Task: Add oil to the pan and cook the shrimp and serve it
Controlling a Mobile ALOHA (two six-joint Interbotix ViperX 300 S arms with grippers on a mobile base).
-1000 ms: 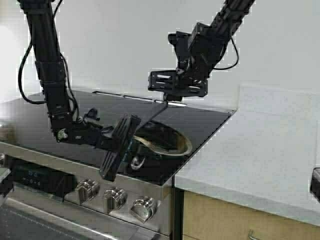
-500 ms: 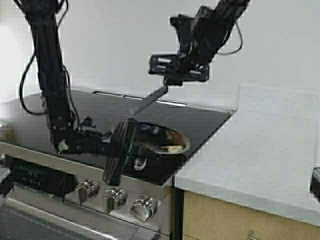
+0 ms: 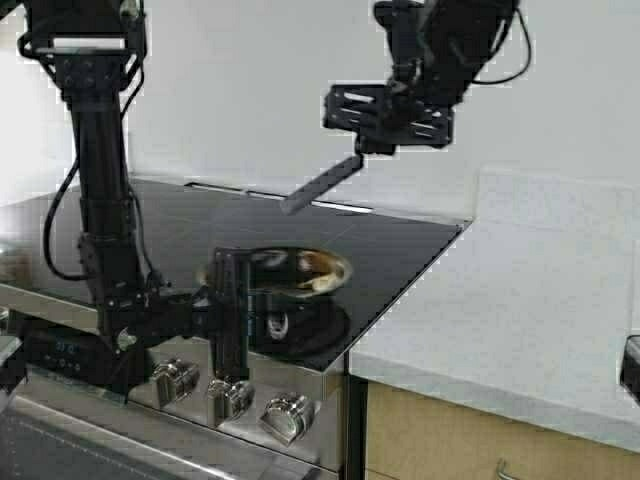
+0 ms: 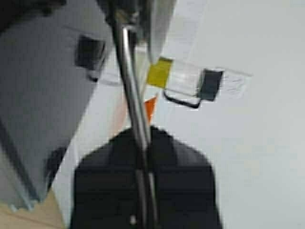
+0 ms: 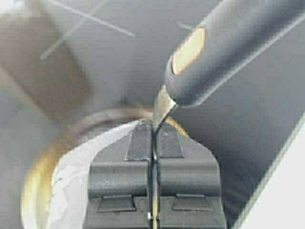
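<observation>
A: Change since the earlier frame?
B: Right gripper (image 3: 372, 147) has risen, lifting the spatula (image 3: 322, 184) clear of the pan (image 3: 290, 272); pan has shifted left.
A: Fingers?
B: Right clenched on the spatula's thin metal end. Left gripper (image 3: 232, 310) clenched on the pan handle (image 4: 133, 95), near edge of the stove (image 3: 400, 250). Bench (image 3: 520, 290) right.

Pan (image 3: 300, 268) near side hidden behind left gripper (image 3: 232, 310); shrimp visible.

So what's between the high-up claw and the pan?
Only the spatula the right claw holds, hanging above the pan with bare air under it, in the high view.
</observation>
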